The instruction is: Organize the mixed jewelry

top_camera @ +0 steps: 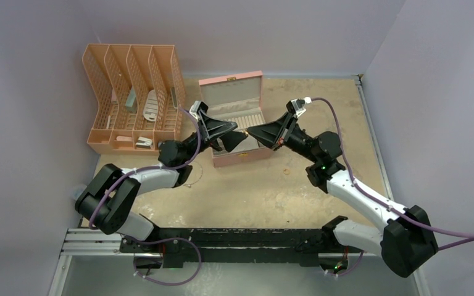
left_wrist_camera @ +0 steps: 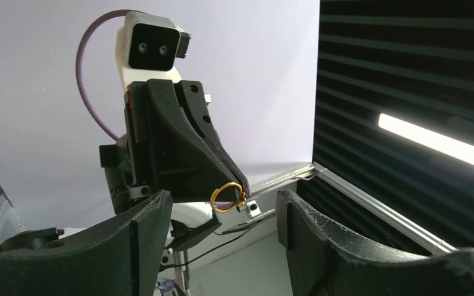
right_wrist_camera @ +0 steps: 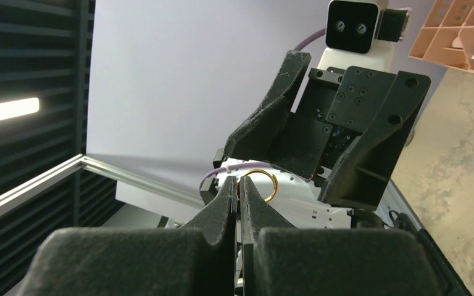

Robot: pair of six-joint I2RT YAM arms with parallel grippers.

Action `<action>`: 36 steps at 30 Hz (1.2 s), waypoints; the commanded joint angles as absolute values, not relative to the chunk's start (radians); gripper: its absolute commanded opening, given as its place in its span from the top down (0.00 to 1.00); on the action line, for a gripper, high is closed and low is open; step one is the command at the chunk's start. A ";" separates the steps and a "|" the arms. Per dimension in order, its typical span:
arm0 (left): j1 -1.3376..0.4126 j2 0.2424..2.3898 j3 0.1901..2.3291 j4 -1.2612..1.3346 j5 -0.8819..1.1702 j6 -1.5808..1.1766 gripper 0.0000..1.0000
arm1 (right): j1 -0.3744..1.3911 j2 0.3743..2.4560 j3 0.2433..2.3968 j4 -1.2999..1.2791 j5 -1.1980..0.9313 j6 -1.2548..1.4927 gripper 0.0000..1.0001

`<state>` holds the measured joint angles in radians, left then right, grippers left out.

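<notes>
A thin gold ring (top_camera: pixel 245 132) of the mixed jewelry hangs in the air over the open pink jewelry box (top_camera: pixel 244 156). My right gripper (top_camera: pixel 250 132) is shut on its edge. In the right wrist view the ring (right_wrist_camera: pixel 276 185) sticks out past the closed fingertips of that gripper (right_wrist_camera: pixel 239 182). My left gripper (top_camera: pixel 239 134) faces it tip to tip and stands open. The ring (left_wrist_camera: pixel 213 198) sits level with the gap of the left gripper (left_wrist_camera: pixel 222 198) and touches neither pad. Another tiny ring (top_camera: pixel 287 171) lies on the table right of the box.
The box lid (top_camera: pixel 231 90) stands upright behind both grippers. An orange slotted organizer (top_camera: pixel 133 92) holding small items fills the back left. Grey walls close in on the left, back and right sides. A faint thin silver loop (top_camera: pixel 196 176) lies beside the left arm.
</notes>
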<state>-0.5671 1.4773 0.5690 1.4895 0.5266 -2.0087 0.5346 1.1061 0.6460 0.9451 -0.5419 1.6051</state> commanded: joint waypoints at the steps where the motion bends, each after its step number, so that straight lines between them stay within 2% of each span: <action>1: -0.581 1.468 0.617 1.636 0.488 -2.027 0.40 | 0.548 1.093 0.639 1.068 -0.549 1.643 1.00; 17: -0.618 1.466 0.649 1.641 0.496 -2.023 0.59 | 0.551 1.128 0.628 1.192 -0.530 1.714 1.00; 36: -0.618 1.433 0.647 1.623 0.494 -2.011 0.70 | 0.552 1.126 0.649 1.141 -0.519 1.695 1.00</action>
<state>-0.6121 1.4662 0.6174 1.5013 0.5045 -2.0228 0.5449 1.1408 0.6231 1.1091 -0.5365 1.7058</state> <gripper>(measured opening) 0.307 0.007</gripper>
